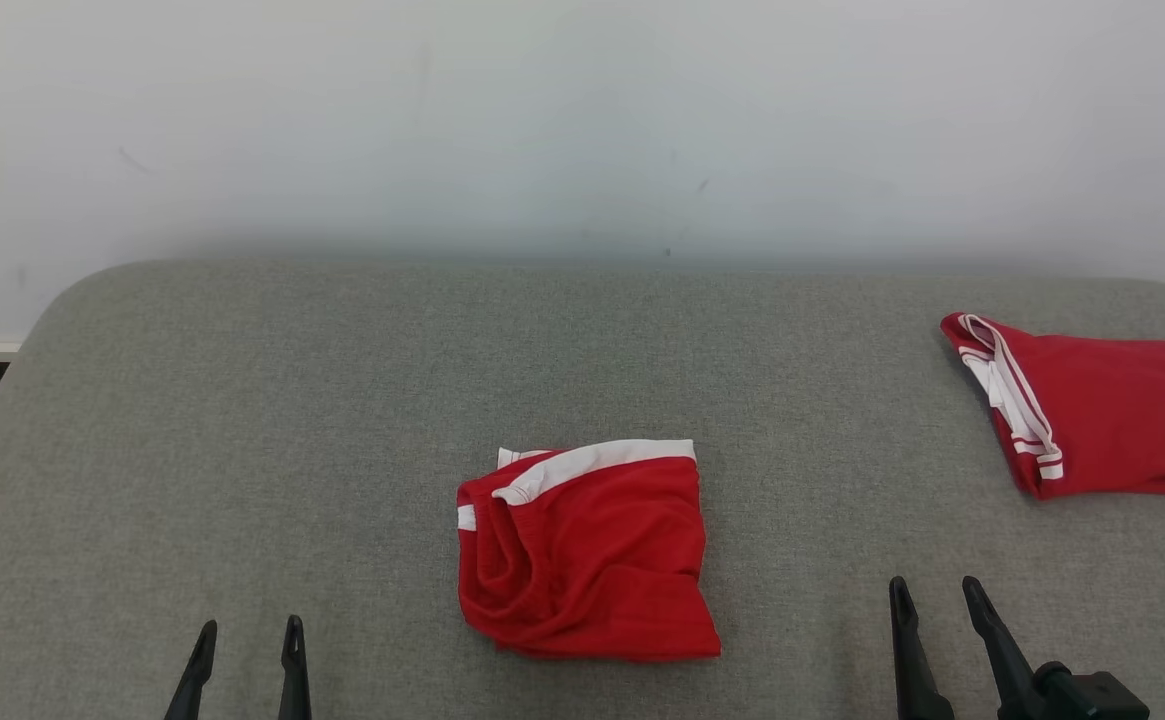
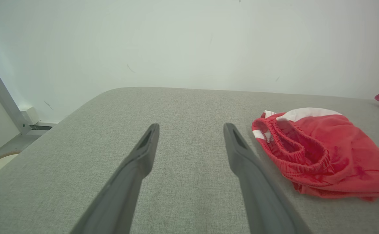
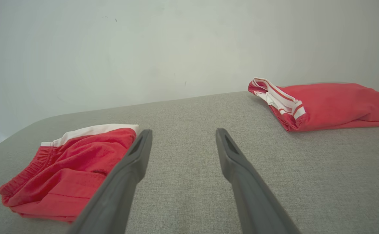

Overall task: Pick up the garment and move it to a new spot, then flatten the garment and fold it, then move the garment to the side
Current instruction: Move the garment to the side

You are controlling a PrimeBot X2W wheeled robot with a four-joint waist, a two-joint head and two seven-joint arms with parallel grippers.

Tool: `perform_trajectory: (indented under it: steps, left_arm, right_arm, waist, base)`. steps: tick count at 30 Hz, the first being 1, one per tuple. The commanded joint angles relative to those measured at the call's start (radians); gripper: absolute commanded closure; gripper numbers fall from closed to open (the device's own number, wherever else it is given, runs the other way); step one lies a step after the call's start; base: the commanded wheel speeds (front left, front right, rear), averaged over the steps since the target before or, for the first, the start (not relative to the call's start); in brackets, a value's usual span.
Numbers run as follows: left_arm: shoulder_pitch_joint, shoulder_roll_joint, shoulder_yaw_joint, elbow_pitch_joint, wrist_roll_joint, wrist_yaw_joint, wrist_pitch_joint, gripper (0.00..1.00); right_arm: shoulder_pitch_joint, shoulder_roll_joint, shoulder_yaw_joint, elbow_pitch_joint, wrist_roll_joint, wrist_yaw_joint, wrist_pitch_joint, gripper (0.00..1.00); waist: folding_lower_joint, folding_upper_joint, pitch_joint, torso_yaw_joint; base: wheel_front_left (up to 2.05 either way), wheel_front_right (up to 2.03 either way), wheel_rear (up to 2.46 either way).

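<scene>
A red garment [image 1: 585, 550] with a white stripe lies folded in a rough square at the middle front of the grey padded table [image 1: 342, 400]. The left wrist view has this garment [image 2: 322, 152] to the right of my fingers, and in the right wrist view the garment [image 3: 69, 165] sits at the left. My left gripper [image 1: 248, 633] stands open at the lower left, well left of the garment, with nothing between its fingers. At the lower right my right gripper [image 1: 935, 592] is open too, apart from the cloth and empty. Its gap [image 3: 182, 133] shows bare table, as does the left gripper's gap [image 2: 191, 126].
A second red garment with white trim [image 1: 1092, 415] lies folded at the table's right edge, seen again as a folded red pile [image 3: 326, 104] in the right wrist view. A pale wall [image 1: 582, 120] stands behind the table. A metal post [image 2: 4, 104] rises off the table's left side.
</scene>
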State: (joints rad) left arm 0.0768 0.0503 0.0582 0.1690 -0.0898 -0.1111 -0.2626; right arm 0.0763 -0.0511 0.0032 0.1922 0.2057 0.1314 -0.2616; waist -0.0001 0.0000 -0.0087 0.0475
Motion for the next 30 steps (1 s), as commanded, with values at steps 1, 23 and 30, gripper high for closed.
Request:
perform_trajectory:
  steps: [1, 23, 30]
  left_arm:
    - [0.003, 0.0, 0.001, -0.001, 0.001, 0.003, -0.003, 0.0]
    - [-0.021, 0.0, -0.032, 0.02, -0.017, 0.004, -0.003, 0.0]
    - [-0.052, 0.0, -0.057, 0.031, -0.031, 0.002, -0.003, 0.0]
  right_arm:
    - [-0.011, 0.001, 0.001, 0.002, 0.002, -0.002, -0.003, 0.0]
    - [-0.201, 0.002, 0.14, 0.166, -0.014, -0.002, -0.003, 0.0]
    - [-0.407, 0.001, 0.21, 0.42, 0.035, -0.002, -0.002, 0.0]
  waist:
    - [0.0001, 0.0, 0.0, -0.001]
    - [0.0001, 0.0, 0.015, 0.034]
    - [0.0001, 0.0, 0.046, 0.09]
  base:
    - [0.0, 0.0, 0.0]
    - [0.0, 0.0, 0.0]
    - [0.0, 0.0, 0.0]
